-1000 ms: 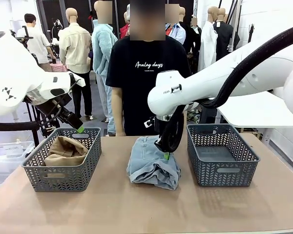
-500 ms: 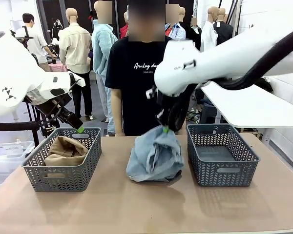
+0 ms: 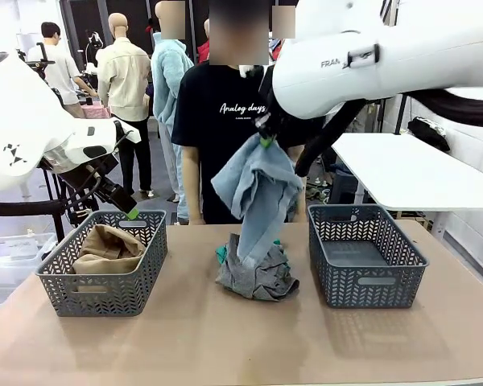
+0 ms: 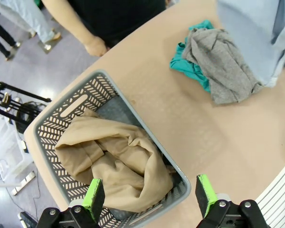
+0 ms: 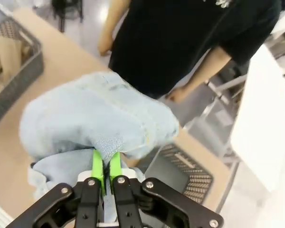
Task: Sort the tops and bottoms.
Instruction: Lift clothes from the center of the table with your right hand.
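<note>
Over the middle of the tabletop (image 3: 225, 338), the right claw (image 3: 266, 141) is pinched tight on a fold of the denim (image 3: 258, 189), holding it up in front of the person (image 3: 225, 112) at the far side. The denim hangs in a loose bundle. Its lower end reaches down to the heap beneath it, though I can't tell whether it touches.

That heap is the grey tee (image 3: 259, 277), crumpled on the tabletop between the left basket (image 3: 105, 293) and the right basket (image 3: 370, 289). The teal tee (image 3: 221, 255) pokes out from under its left edge.

Off to the left, the left claw (image 3: 133, 213) hovers above the far rim of the left basket, its jaws spread wide with nothing between them. The khaki top (image 3: 105, 245) lies bunched inside that basket, filling most of it. The right basket stands just beside the heap, its grey floor showing. One of the person's hands (image 4: 96, 46) hangs close to the tabletop's far edge.
</note>
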Controlling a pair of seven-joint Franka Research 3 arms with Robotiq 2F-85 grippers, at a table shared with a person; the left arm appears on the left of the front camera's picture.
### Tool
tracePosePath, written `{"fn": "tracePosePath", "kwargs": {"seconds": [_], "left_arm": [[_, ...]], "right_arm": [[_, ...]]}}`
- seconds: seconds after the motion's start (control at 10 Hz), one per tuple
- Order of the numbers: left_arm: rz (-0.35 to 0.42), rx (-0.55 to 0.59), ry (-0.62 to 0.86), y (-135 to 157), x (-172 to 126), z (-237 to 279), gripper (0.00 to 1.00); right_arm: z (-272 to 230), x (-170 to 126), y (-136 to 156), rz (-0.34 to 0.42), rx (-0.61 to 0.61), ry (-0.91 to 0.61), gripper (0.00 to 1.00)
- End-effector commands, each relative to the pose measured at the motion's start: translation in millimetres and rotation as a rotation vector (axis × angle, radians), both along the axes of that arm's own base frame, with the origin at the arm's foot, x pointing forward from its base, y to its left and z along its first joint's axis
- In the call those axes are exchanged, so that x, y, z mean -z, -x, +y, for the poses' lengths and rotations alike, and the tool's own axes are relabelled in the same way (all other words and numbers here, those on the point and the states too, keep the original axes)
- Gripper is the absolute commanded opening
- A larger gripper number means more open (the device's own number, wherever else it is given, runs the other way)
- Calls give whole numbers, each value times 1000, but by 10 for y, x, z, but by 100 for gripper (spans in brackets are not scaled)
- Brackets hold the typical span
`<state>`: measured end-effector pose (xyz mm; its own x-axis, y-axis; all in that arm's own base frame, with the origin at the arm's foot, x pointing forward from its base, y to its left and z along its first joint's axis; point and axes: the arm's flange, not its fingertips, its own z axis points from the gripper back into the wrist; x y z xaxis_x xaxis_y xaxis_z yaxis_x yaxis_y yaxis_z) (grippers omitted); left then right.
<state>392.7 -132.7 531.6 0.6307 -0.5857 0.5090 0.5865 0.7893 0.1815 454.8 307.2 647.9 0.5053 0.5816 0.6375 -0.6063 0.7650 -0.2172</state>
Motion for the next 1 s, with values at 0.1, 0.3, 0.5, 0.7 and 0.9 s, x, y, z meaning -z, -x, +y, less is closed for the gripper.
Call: {"fn": "tracePosePath", "kwargs": {"seconds": [0.1,0.3,0.5,0.7,0.9], "left_arm": [[0,15,-10,6,17,19,100],[0,15,-10,6,17,19,100],[0,15,-10,6,17,19,100],[0,15,-10,6,17,19,100],[0,15,-10,6,17,19,100]], "right_arm": [[-89,-8,130,-113,-15,-25,0],[-25,-104,85,-44,-5,-15,0],[-25,-104,85,-44,-5,-15,0],[-25,-104,85,-44,-5,-15,0],[-25,-104,85,-44,-5,-15,0]]}}
